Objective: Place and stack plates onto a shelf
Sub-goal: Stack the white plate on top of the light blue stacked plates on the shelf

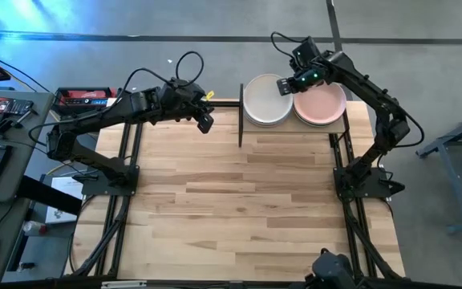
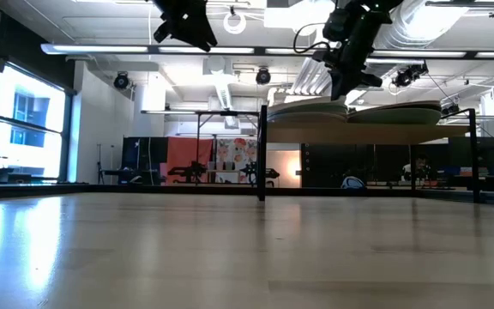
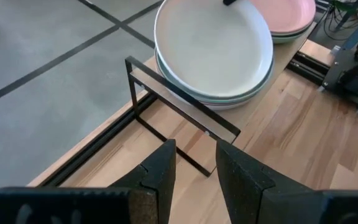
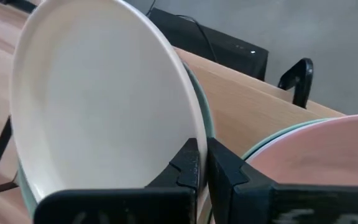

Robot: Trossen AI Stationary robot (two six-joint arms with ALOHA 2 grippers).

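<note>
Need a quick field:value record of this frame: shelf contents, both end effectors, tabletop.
shelf: light-wood board on a black frame at the table's far edge
left stack: cream-white plate on top, a green-rimmed plate under it
right stack: pink plate on top
right end effector: over the cream-white plate's rim, between the stacks, fingers nearly closed
left end effector: raised beside the shelf, holding nothing, fingers slightly apart
tabletop: no plates on it

Top plate on the one stack is cream-white (image 1: 265, 99), with pale green rims peeking out underneath. The other stack's top plate is pink (image 1: 321, 103), shelf is light wood (image 1: 358, 120) on a black frame.
</note>
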